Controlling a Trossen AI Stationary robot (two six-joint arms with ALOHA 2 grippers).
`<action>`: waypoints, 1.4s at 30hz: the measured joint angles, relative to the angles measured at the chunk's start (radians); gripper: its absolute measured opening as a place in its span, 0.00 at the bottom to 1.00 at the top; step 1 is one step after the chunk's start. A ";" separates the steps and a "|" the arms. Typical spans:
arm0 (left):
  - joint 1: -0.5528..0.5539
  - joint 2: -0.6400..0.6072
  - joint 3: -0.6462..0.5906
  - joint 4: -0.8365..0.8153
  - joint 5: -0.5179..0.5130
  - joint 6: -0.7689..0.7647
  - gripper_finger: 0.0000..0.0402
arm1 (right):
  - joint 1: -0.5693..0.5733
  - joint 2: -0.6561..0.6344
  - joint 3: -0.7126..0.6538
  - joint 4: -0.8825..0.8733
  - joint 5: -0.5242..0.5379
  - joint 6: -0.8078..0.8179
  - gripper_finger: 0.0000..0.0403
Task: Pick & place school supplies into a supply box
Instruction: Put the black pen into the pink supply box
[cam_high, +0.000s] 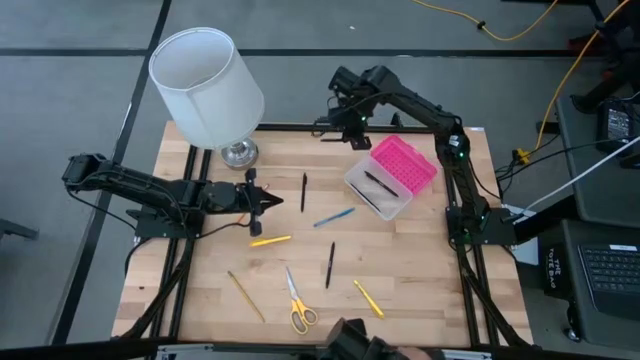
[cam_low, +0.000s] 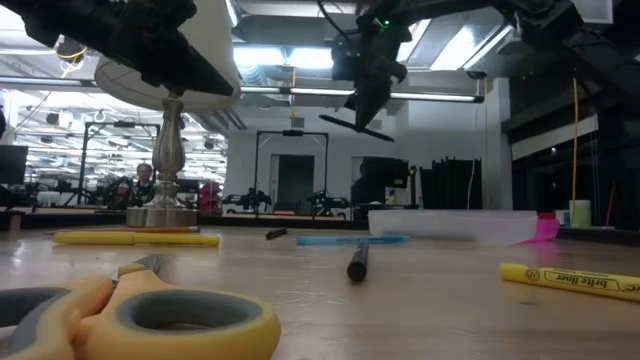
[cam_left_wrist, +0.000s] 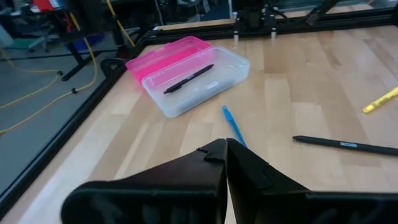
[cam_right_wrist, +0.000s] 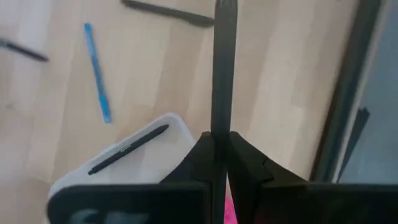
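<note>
The supply box sits open at the table's right: clear base (cam_high: 378, 190) with one black pen in it (cam_left_wrist: 188, 79), pink lid (cam_high: 405, 162) beside it. My right gripper (cam_high: 347, 125) hangs high over the far edge, shut on a black pen (cam_low: 352, 125). My left gripper (cam_high: 268, 203) is shut and high over the table's left middle, touching nothing. Lying flat on the wood are a black pen (cam_high: 304, 192), a blue pen (cam_high: 333, 217), a yellow marker (cam_high: 270, 241), another black pen (cam_high: 330, 265), a tan pencil (cam_high: 245, 295), yellow-handled scissors (cam_high: 298, 305) and a yellow highlighter (cam_high: 367, 298). My right gripper pinches the black pen between its two fingers, coming from above. The pen's shaft (cam_right_wrist: 219, 118) runs out from between the fingertips to a free end (cam_right_wrist: 225, 6); the fingers hide the stretch behind them. The pen is lifted clear of the table, slightly tilted from level.
A lamp with a white shade (cam_high: 207, 85) and a metal foot (cam_high: 238, 153) stands at the far left corner. Black frame rails (cam_high: 470, 250) run along the table's edges. Bare wood lies between the box and the near right corner.
</note>
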 joint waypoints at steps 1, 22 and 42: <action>0.000 0.000 0.000 0.000 -0.010 0.000 0.01 | -0.006 -0.001 0.001 0.006 0.000 0.011 0.06; 0.000 0.000 0.000 0.000 -0.027 -0.001 0.01 | 0.003 -0.001 -0.265 0.314 0.131 0.110 0.06; 0.000 0.000 0.000 0.000 -0.026 0.061 0.01 | 0.000 -0.627 -1.139 1.030 0.020 0.258 0.06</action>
